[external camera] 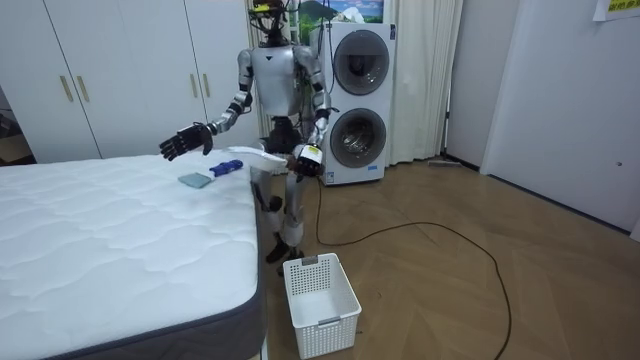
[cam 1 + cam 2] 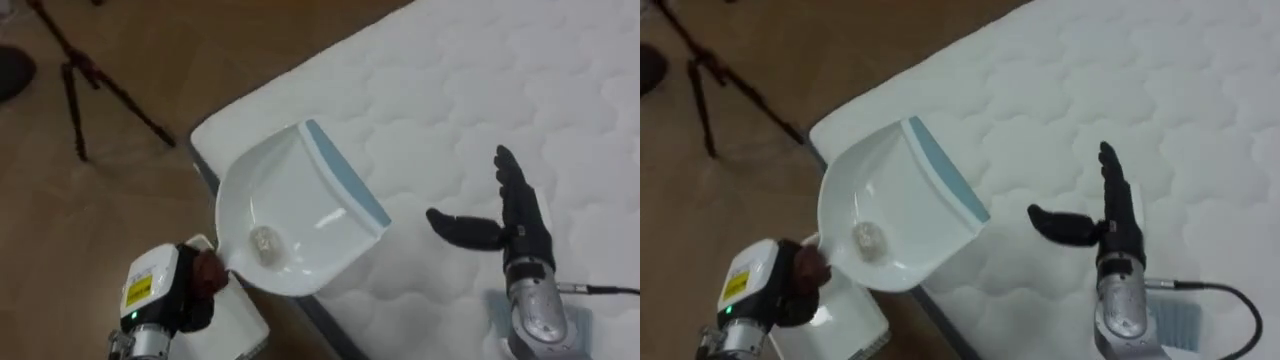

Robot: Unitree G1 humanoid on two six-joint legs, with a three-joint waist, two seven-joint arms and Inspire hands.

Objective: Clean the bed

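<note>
Grips white dustpan (image 2: 300, 215) by its handle in curled left hand (image 2: 203, 277) at bed (image 2: 480, 90) corner, tipped back seemingly to keep crumpled scrap (image 2: 265, 240) inside; holds right hand (image 2: 515, 225) flat-open, empty, above bed surface.

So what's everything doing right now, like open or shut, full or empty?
dustpan: held tilted over the corner of the mattress, one small bit inside.
left hand: shut on the dustpan's handle.
right hand: open, raised above the mattress.
basket: upright on the floor, looks empty.
washing machines: both doors shut.
wardrobe doors: shut.
</note>
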